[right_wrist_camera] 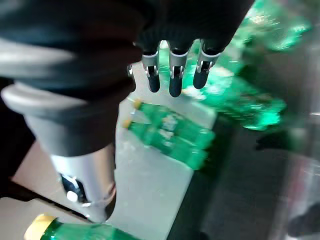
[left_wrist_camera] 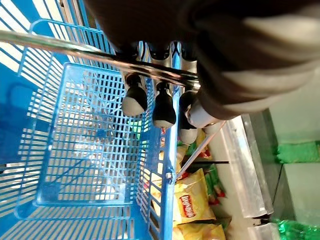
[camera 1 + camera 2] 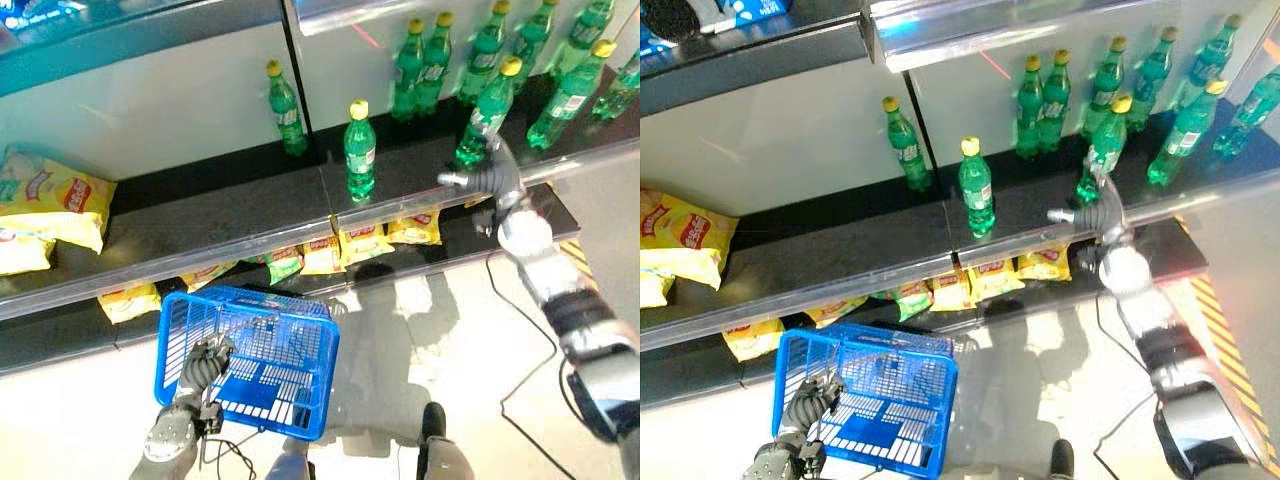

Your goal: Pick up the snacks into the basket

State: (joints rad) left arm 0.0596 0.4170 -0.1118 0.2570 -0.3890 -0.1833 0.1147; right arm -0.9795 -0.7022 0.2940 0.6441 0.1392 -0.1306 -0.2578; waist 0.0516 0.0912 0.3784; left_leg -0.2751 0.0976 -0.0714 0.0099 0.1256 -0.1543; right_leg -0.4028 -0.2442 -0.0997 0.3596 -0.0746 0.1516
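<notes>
My left hand (image 3: 203, 365) is shut on the metal handle (image 2: 90, 54) of a blue wire basket (image 3: 290, 385), which hangs low in front of the shelves; I see nothing inside it. Yellow snack bags (image 3: 362, 240) lie in a row on the lowest shelf, just beyond the basket. More large yellow bags (image 3: 55, 195) rest on the middle shelf at far left. My right hand (image 3: 487, 180) is raised at the front rail of the middle shelf, fingers (image 1: 171, 80) straight and open, holding nothing, close to a green bottle (image 3: 485, 118).
Several green bottles (image 3: 430, 65) with yellow caps stand along the right of the middle shelf; one bottle (image 3: 359, 150) stands alone near its front edge. A metal rail (image 3: 230, 245) runs along that shelf's front. Pale floor (image 3: 450, 340) lies below.
</notes>
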